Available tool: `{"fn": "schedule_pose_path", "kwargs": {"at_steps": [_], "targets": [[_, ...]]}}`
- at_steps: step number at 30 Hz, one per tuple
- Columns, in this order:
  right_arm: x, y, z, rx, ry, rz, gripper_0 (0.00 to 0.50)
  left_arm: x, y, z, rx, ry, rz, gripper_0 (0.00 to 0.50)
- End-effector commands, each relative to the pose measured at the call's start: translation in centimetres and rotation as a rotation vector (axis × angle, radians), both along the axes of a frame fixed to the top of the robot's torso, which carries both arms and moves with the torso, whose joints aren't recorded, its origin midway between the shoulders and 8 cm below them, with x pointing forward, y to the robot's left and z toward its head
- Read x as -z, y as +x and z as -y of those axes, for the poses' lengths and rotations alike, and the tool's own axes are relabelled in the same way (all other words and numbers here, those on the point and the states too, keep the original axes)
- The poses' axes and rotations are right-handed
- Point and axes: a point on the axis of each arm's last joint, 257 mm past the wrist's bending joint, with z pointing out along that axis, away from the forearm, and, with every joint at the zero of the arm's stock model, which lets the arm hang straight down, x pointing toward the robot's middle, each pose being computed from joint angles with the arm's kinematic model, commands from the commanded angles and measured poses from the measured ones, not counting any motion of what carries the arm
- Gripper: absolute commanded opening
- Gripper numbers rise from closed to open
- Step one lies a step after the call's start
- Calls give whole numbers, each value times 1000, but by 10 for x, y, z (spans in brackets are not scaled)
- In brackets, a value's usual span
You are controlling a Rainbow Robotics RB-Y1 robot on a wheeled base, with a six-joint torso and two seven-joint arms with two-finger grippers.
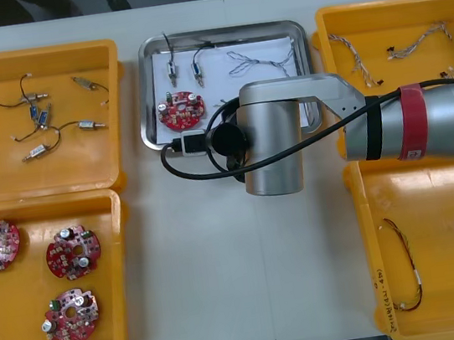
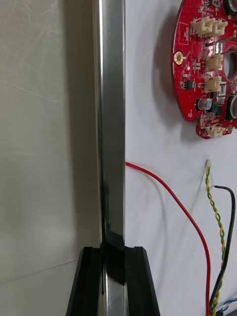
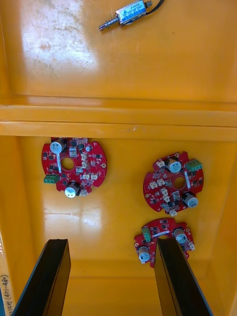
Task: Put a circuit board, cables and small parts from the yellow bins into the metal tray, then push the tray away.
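Right hand (image 2: 113, 252) pinching tray (image 2: 111, 123), left hand (image 3: 112, 243) over boards (image 3: 74, 165)

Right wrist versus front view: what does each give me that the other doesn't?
Right wrist: the right gripper shut on the shiny metal tray's rim, a thin red wire just inside. Front: four yellow bins, three round red circuit boards in the near left one, the right arm hiding that grip. Both: another such board lying in the tray.

On the rim of a yellow bin (image 3: 5, 291), a handwritten note in brackets, ending "-480", rest unclear
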Motion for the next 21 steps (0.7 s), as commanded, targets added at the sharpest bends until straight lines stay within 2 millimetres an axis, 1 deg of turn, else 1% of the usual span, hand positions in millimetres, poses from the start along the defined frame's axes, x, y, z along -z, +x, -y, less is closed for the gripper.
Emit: {"fn": "schedule_pose_path", "kwargs": {"at_steps": [1, 13, 21], "targets": [[-29, 18, -4, -39, -33, 62, 0, -3, -5, -5, 51, 42, 14, 500], [-42, 34, -10, -58, -11, 92, 0, -3, -5, -5, 51, 42, 14, 500], [-45, 45, -12, -66, 10, 106, 0, -3, -5, -5, 51, 42, 14, 500]]}}
